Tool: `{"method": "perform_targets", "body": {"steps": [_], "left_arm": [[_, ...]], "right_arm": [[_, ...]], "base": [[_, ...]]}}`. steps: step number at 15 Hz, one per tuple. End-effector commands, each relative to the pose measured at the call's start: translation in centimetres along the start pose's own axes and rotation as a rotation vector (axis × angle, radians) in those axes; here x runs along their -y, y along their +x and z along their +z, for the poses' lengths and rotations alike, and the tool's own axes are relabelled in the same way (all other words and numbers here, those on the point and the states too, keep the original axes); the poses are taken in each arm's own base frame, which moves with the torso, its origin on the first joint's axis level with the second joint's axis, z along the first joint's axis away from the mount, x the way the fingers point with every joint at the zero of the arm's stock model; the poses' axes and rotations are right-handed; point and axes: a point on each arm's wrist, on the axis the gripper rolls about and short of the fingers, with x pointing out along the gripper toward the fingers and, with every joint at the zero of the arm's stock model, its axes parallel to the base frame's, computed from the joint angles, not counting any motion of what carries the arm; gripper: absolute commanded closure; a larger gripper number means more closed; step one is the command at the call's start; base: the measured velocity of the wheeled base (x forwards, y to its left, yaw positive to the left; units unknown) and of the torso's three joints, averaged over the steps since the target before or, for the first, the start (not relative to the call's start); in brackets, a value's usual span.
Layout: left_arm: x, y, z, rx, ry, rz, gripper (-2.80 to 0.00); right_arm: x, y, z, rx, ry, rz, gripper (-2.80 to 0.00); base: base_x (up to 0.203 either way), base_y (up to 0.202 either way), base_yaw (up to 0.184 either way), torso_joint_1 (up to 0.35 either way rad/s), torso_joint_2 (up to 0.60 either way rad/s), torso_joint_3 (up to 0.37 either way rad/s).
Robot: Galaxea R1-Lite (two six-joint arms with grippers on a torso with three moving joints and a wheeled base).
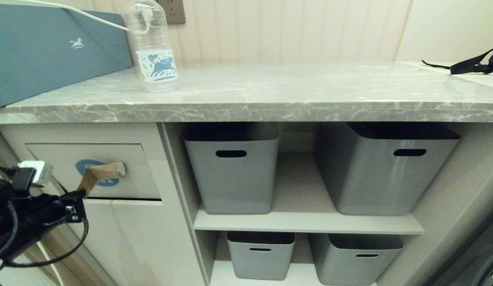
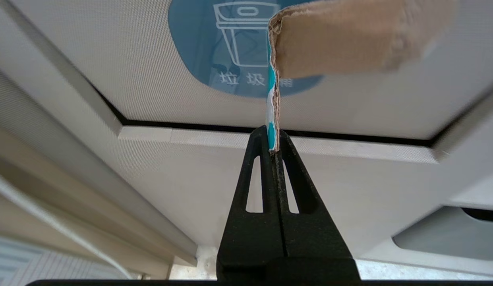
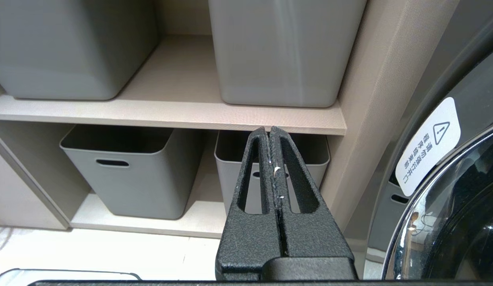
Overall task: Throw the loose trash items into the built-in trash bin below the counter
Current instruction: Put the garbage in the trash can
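My left gripper (image 1: 81,194) (image 2: 272,137) is shut on the lower edge of a tan folded cardboard scrap (image 1: 100,174) (image 2: 349,37). The scrap's free end hangs just in front of the trash bin's flap (image 1: 51,159) (image 2: 111,59), over its round blue sticker (image 1: 84,165) (image 2: 214,47). A dark gap runs along the flap's lower edge. A clear water bottle (image 1: 153,43) with a blue-horse label stands upright on the grey marble counter (image 1: 270,91), at its left. My right gripper (image 3: 269,133) is shut on nothing, parked low before the right-hand shelves and out of the head view.
A large blue box (image 1: 43,47) stands on the counter left of the bottle. A black strap (image 1: 474,63) lies at the far right. Grey tubs (image 1: 234,167) (image 3: 131,171) fill two shelves under the counter. A washing machine door (image 3: 461,206) is beside my right gripper.
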Motion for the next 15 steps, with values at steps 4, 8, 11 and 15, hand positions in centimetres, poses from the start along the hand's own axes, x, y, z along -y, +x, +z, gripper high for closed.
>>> {"method": "perform_targets", "body": {"steps": [4, 8, 11, 15], "left_arm": [[-0.3, 4.6, -2.0, -0.040, -0.002, -0.015, 0.00], [0.5, 7.7, -2.1, 0.013, 0.021, -0.046, 0.00], [1.2, 9.5, -2.8, 0.032, 0.033, -0.064, 0.00], [1.4, 11.6, -3.7, 0.044, 0.038, -0.044, 0.00]], "right_arm": [[0.0, 0.0, 0.0, 0.001, -0.001, 0.001, 0.00], [0.0, 0.0, 0.0, 0.001, -0.001, 0.002, 0.00], [0.0, 0.0, 0.0, 0.001, -0.001, 0.001, 0.00], [0.0, 0.0, 0.0, 0.001, -0.001, 0.001, 0.00]], "base": [[0.000, 0.000, 0.000, 0.000, 0.00, 0.000], [0.000, 0.000, 0.000, 0.000, 0.00, 0.000], [0.000, 0.000, 0.000, 0.000, 0.00, 0.000], [0.000, 0.000, 0.000, 0.000, 0.00, 0.000]]}}
